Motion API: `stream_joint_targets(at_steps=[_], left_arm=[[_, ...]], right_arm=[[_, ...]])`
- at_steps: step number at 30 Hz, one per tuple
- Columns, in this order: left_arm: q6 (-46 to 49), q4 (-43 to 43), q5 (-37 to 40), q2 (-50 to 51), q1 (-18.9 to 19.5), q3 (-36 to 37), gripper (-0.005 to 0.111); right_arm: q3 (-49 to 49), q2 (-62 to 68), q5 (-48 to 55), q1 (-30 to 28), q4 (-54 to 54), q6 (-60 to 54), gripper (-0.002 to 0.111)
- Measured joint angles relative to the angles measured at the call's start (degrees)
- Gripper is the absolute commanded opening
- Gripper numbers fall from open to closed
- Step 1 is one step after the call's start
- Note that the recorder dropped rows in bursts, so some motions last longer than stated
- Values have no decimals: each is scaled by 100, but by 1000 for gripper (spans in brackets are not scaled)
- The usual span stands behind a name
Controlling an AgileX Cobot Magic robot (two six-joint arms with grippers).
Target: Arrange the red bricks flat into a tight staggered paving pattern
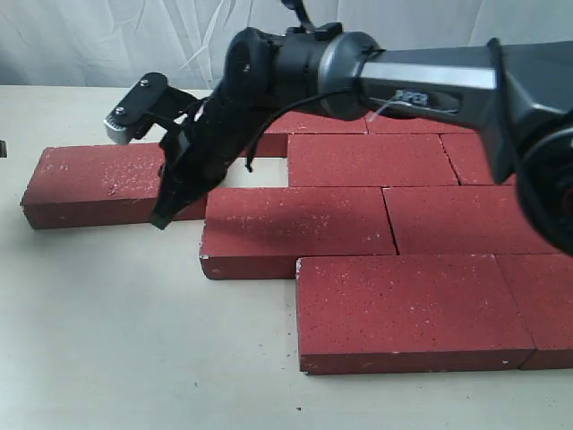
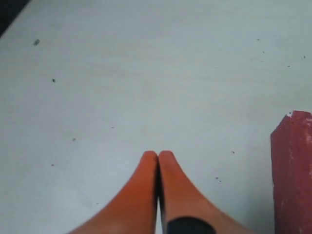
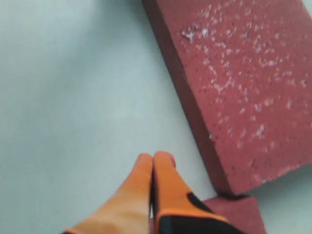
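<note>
Several red bricks lie flat in staggered rows, among them a front brick (image 1: 403,309), a third-row brick (image 1: 300,228) and a second-row brick (image 1: 372,159). One brick (image 1: 94,179) lies apart at the left, with a gap between it and the third-row brick. My right gripper (image 1: 163,217) reaches across, shut and empty, its tip low at that brick's front right corner. The right wrist view shows the gripper (image 3: 155,157) beside this brick (image 3: 243,83) and another brick's corner (image 3: 234,212). My left gripper (image 2: 157,154) is shut over bare table near a brick end (image 2: 292,175).
The pale tabletop (image 1: 107,340) stretches open at the front left. A white curtain (image 1: 89,40) hangs behind the table. The right arm's dark body (image 1: 376,72) spans over the back rows and hides part of them.
</note>
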Motion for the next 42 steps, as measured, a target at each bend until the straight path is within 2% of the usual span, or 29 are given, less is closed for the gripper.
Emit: stream_joint_targets(at_steps=[6,11,23,36,42], left_arm=[[-99,-11,471,693,9,-515,0],[-99,-11,591,1036,9,-785,0],[-111,-167,1050,1492,-10,-1299,0],[-111,-276,1057,1492,-319,-1452,0],[-111,-322,1048,1495,-331,-1487,0]], right_arm=[[-1477,814,695,132,-678,846,-1],[-1950,1295,892,132,-899,947,-1],[-2003,1435,574,132,-1020,962,-1],[-2023,1546,499,132,-1020,971,-1],[-2023,1682,451,132,-1009,971,-1]])
